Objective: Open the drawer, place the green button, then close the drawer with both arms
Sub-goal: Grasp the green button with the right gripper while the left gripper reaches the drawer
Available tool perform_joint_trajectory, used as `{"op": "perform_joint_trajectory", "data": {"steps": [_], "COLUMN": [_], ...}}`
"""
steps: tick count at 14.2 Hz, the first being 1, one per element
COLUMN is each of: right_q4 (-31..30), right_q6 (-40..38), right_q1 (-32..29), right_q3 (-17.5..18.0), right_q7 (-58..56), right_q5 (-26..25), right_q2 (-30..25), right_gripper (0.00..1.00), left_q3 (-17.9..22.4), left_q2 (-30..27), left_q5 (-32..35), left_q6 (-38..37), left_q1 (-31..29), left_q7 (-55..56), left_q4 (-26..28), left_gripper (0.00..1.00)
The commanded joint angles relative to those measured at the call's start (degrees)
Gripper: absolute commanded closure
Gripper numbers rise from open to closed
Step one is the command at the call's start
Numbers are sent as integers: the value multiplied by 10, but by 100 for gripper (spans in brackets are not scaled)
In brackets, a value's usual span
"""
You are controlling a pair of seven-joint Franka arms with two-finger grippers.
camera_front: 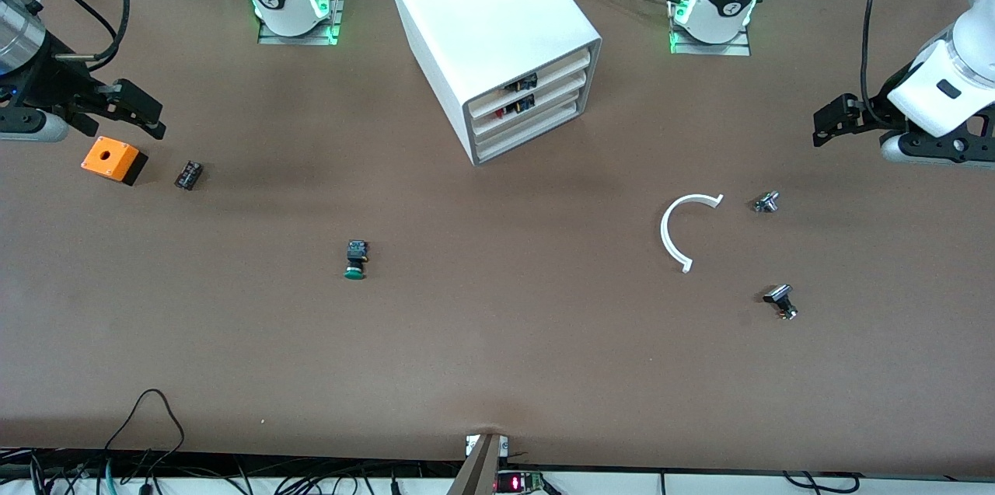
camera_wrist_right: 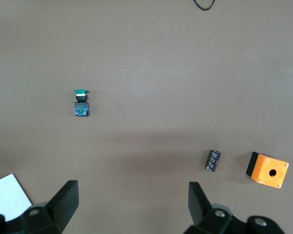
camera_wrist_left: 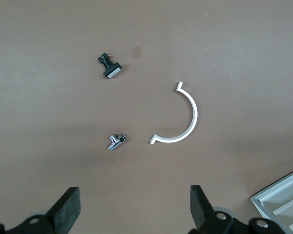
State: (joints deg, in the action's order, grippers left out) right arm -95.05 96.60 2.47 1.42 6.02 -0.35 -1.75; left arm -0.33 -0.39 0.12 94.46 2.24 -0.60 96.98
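The white cabinet stands at the back middle of the table, and its lowermost drawer is shut. The button, green cap on a black body, lies on its side on the bare table, nearer the front camera than the cabinet and toward the right arm's end; the right wrist view shows this button too. My right gripper hangs open and empty over the table beside the orange box; its own view shows it the same. My left gripper hangs open and empty at the left arm's end, as its own view confirms.
An orange box with a hole and a small black part lie at the right arm's end. A white curved strip and two silver-and-black parts lie toward the left arm's end. Cables run along the table's front edge.
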Motion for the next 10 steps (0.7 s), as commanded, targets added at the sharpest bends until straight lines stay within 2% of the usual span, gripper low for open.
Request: {"op": "perform_joint_trajectory", "data": {"steps": [1, 5, 8, 10], "right_q4": [2, 10, -8, -22], "right_q6": [-1, -8, -16, 17], "right_q1": [0, 0, 1, 8], "right_q3": [2, -1, 2, 4], "right_q7": [0, -3, -10, -11], "right_q5": [3, 3, 5, 4], "right_q2": [-1, 3, 21, 29], "right_gripper": [0, 0, 0, 0], "left_q3": [3, 3, 2, 2], "left_q2": [6, 6, 6, 13], "left_q5": [-5, -6, -6, -12], "left_q6": [-14, -14, -19, -49], "left_q1": [1, 1, 1, 1], "left_q7": [-11, -11, -8, -8], "left_q4": [-17, -17, -17, -17], "left_gripper": [1, 1, 1, 0]}}
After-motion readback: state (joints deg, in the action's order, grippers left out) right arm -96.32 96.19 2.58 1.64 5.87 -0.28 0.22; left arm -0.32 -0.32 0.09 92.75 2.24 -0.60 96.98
